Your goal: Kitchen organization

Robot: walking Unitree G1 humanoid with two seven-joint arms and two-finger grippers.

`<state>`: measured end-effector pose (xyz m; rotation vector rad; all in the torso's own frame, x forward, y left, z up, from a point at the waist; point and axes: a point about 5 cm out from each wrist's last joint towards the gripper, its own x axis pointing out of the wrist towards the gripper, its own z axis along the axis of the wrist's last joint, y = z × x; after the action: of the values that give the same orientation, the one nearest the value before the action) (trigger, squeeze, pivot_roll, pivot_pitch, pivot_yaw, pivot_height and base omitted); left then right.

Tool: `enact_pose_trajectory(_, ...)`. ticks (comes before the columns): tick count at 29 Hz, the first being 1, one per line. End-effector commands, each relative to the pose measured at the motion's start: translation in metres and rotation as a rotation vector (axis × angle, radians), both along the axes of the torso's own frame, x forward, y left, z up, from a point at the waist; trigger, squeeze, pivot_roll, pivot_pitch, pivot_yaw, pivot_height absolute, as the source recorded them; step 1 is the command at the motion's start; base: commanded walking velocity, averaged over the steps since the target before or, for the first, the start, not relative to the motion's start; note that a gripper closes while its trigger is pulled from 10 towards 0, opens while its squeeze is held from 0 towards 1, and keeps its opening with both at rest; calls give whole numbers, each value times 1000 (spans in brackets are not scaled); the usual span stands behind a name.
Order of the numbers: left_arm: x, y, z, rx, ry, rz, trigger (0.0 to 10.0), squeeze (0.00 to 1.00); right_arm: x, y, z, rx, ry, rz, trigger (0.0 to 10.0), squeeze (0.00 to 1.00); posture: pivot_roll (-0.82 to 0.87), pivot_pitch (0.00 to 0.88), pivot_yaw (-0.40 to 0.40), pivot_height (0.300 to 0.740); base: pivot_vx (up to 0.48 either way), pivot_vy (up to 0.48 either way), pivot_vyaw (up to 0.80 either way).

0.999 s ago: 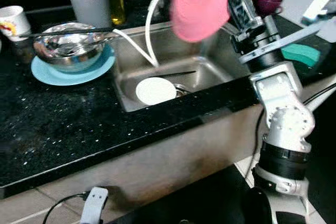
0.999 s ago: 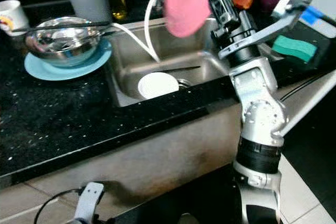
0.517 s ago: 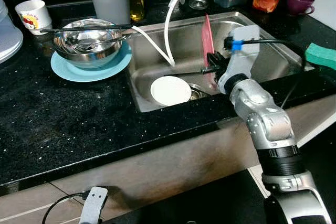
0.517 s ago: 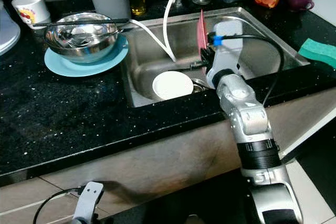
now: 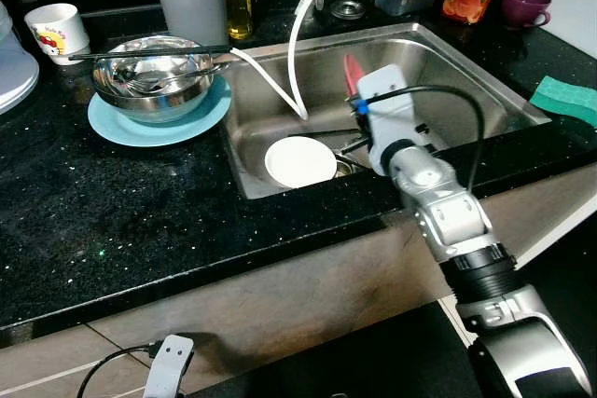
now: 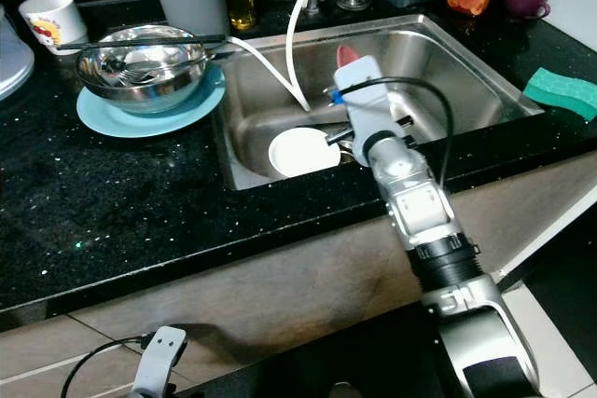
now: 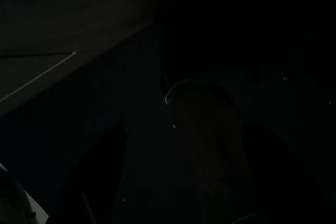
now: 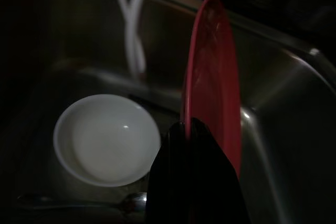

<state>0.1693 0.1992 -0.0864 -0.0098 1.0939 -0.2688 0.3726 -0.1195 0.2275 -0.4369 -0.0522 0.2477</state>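
Right hand (image 8: 185, 129) clamps pink plate (image 8: 212, 82) on edge inside sink (image 5: 485, 90), w/ white bowl (image 5: 299, 160) at its 9 o'clock on sink floor; left hand's state can't tell.

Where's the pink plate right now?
The pink plate stands on edge inside the sink, pinched by the right gripper, beside the white bowl.

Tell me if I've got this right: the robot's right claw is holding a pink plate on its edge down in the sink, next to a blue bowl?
Nearly. The right claw does hold the pink plate on edge in the sink, but the bowl beside it is white, not blue, as the right wrist view shows.
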Motion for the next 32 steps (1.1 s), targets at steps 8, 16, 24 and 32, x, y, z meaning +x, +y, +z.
enact_pose_trajectory(8,-7,7,-2,16,28,-2,10000,0,3,9,-8,-46,6,40,10000,0,-17,143,35,740,0,0,0)
enact_pose_trajectory(16,-7,6,-2,14,24,2,10000,0,3,13,-2,11,-28,73,10000,804,-18,147,34,740,0,0,0)
enact_pose_trajectory(24,-6,6,-2,12,19,9,10000,0,-2,9,18,270,-107,129,10000,1000,-18,141,33,740,0,0,0)
enact_pose_trajectory(32,-4,4,-1,-7,10,25,10000,0,-41,-4,49,753,-187,548,10000,0,-18,153,27,740,0,0,0)
